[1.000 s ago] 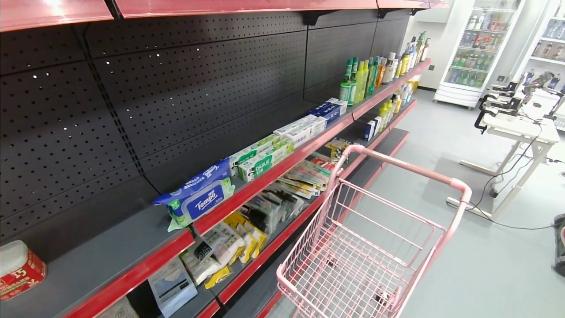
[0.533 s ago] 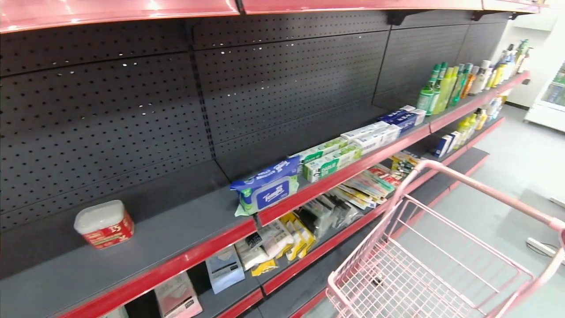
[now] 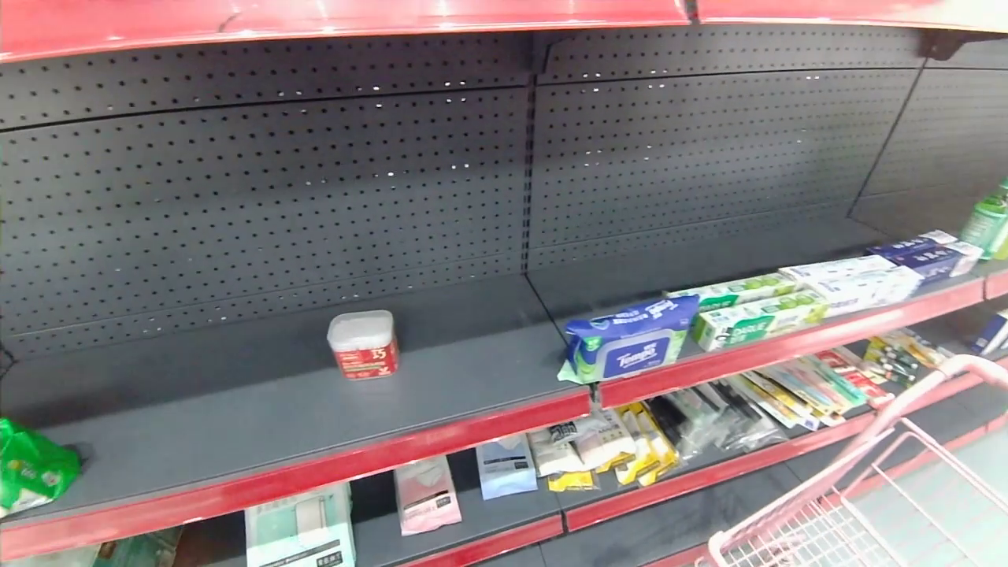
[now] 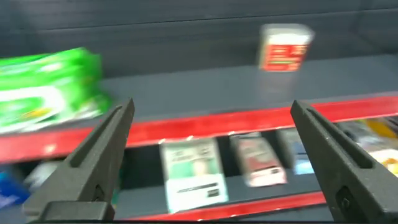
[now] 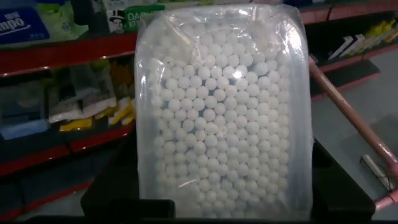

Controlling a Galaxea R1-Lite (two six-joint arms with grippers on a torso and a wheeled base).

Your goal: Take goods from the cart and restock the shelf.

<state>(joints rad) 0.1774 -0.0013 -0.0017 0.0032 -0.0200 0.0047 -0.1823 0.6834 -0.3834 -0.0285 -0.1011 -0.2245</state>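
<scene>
- The head view has swung to the left along the shelf (image 3: 236, 409). The whole picture shifted, so it is the camera that turned; the goods did not move.
- The cart (image 3: 890, 409) was in the middle of the view a second ago and is now only in the lower right corner.
- The tub (image 3: 363, 344) has passed from the left border to the middle of the shelf board, and a green pack (image 3: 31, 468) now shows at the shelf's left end.
- In my judgement the picking from the cart is done, and the robot now faces the bare stretch of board around the tub, which looks a good place to restock.
- The clear box of cotton swabs is not yet on the shelf. The right gripper (image 5: 227, 202) holds it with the jaws closed on its two sides, in front of the lower shelves and near the cart's pink rail.
- The left gripper (image 4: 214, 155) faces the red front edge of the shelf, with the jaws wide apart and nothing between them.
</scene>
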